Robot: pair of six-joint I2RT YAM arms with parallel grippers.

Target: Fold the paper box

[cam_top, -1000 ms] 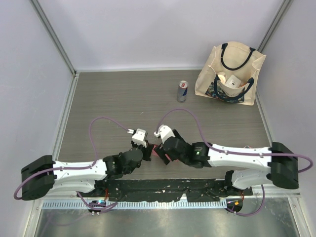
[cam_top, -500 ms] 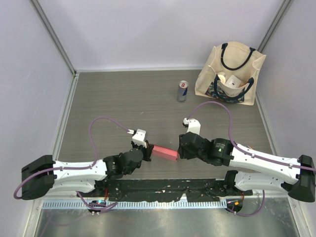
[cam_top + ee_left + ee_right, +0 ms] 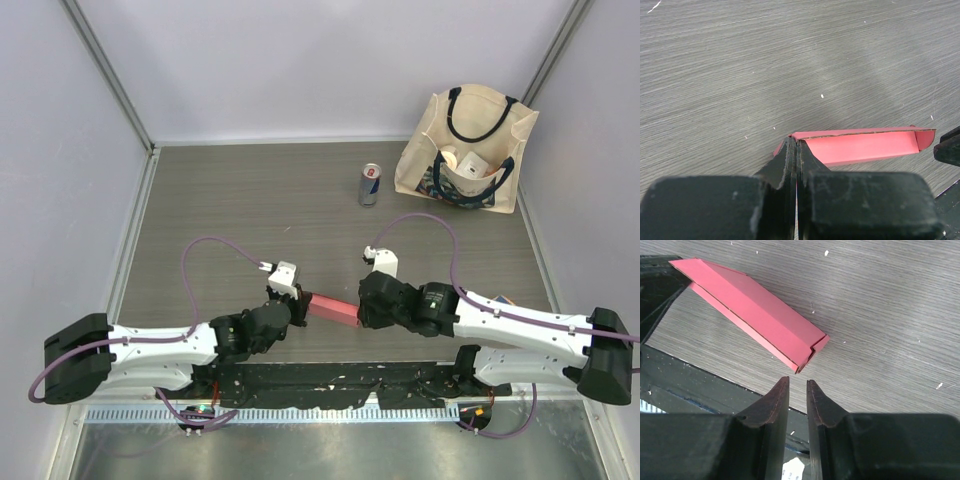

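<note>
Top view, with both wrist views. We show the paper box [image 3: 333, 308] as a long pink-red shape with raised sides near the middle of the tabletop [image 3: 250, 200], close to its near edge, lying between the two arms with its long side running left to right.

The left end effector [image 3: 300, 300] is pressed together on the left end of the box. In the left wrist view its fingers [image 3: 790, 160] meet on the card's edge, and the paper box [image 3: 860, 147] runs away to the right, with its upper flap slightly raised.

The right end effector [image 3: 360, 316] sits at the right end of the box. In the right wrist view its fingers [image 3: 780, 395] are only narrowly parted and hold nothing. The folded end of the paper box [image 3: 755, 315] lies just beyond the tips, apart from them.

We cannot tell from these views whether the box rests flat on the tabletop or is held slightly clear of it.

On the far right of the tabletop a cream tote bag [image 3: 465, 150] with black handles leans against the wall, and a small white box [image 3: 470, 165] shows in its opening. A drinks can [image 3: 370, 184] stands upright just to the left of the bag, well apart from the paper box.
</note>
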